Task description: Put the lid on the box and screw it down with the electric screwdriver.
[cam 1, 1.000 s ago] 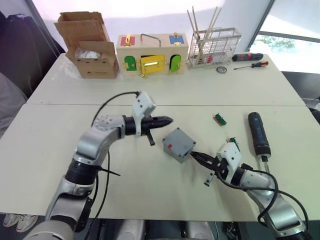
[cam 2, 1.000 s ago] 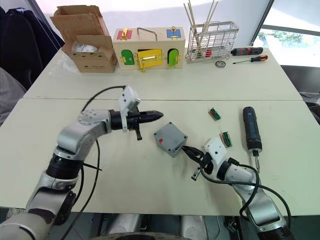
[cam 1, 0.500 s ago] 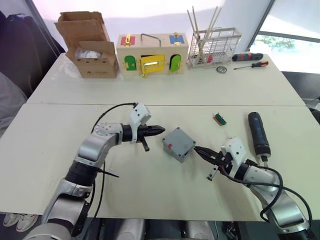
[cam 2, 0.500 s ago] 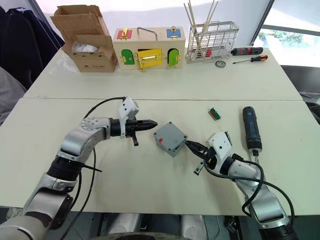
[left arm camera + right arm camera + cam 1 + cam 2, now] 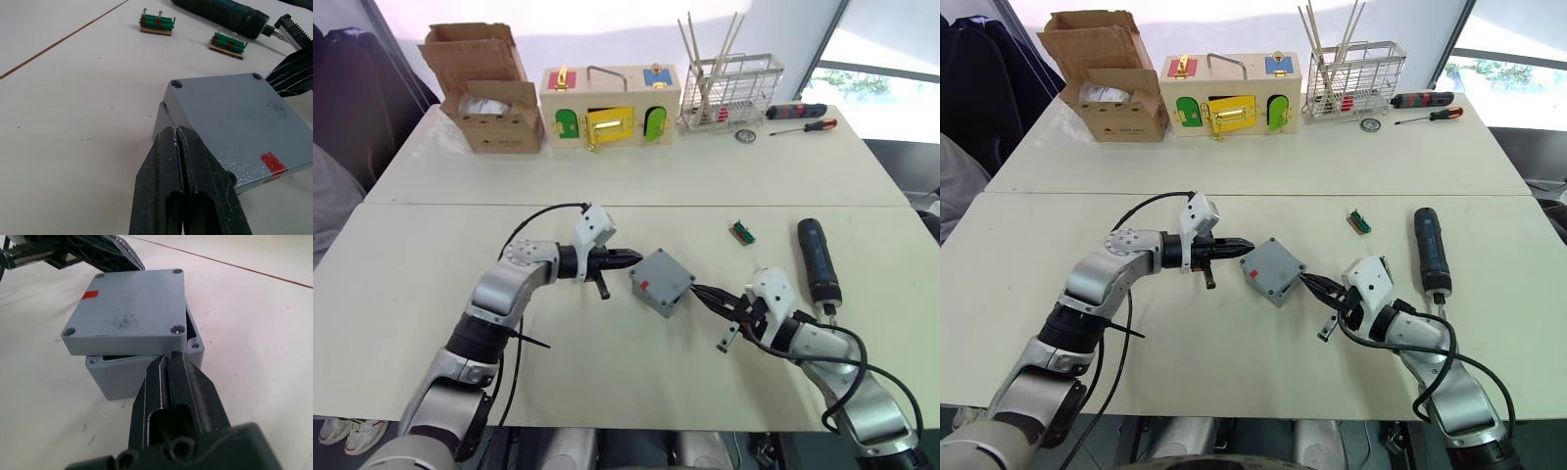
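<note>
The fingers of the left gripper (image 5: pixel 179 142) are being held pressed together, their tips set against the middle of one side of the lid (image 5: pixel 234 120), which is lying askew on the box (image 5: pixel 134 374) instead of square with it. From the opposite side, the right gripper (image 5: pixel 169 363) is likewise being kept with its fingers closed into a single point, the tips resting at the lid's near edge, just where a strip of the box's open rim is being left uncovered. The lid is thus being bracketed directly ahead of both sets of fingertips, and the seating appears to turn on nudging it across until its corner holes are lining up with the box's; actual contact at the right tips is probably being made, though this cannot be fully confirmed. Farther out, beyond the right gripper, the electric screwdriver (image 5: pixel 816 259) is lying on the table (image 5: pixel 401 294), its long axis running away from the robot, well apart from the left arm and nearer the right, so the right arm is judged better placed to fetch it.
</note>
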`<act>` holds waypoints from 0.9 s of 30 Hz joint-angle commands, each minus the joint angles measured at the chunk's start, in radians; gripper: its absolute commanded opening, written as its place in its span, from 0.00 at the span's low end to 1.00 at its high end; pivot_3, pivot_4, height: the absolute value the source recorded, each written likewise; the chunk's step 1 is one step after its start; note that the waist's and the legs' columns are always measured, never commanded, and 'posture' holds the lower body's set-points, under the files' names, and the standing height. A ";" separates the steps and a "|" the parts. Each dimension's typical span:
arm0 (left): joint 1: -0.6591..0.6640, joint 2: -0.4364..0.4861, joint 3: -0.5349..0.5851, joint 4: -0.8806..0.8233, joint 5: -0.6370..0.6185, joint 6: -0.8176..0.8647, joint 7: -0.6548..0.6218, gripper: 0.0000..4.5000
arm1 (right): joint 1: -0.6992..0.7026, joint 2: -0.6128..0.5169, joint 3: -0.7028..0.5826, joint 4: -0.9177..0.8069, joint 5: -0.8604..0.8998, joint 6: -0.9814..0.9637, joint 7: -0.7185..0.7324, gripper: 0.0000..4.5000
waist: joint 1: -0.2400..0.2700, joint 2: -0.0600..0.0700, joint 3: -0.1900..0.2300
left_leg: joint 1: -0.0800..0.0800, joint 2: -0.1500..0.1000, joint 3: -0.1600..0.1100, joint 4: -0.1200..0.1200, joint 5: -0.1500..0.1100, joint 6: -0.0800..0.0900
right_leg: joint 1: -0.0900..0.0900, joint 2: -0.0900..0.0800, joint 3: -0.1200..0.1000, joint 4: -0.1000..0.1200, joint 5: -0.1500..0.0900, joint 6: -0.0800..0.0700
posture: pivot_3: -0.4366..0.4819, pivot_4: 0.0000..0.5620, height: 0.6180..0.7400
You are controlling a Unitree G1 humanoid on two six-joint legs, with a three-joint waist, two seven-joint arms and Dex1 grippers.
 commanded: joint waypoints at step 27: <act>0.013 -0.025 -0.009 -0.059 -0.006 -0.003 0.005 0.00 | 0.021 0.013 -0.037 -0.099 0.010 0.043 -0.009 0.01 | 0.001 0.000 0.000 | 0.000 0.000 0.000 0.000 0.000 0.000 | 0.000 0.000 0.000 0.001 0.000 0.000 | 0.48 0.27 0.95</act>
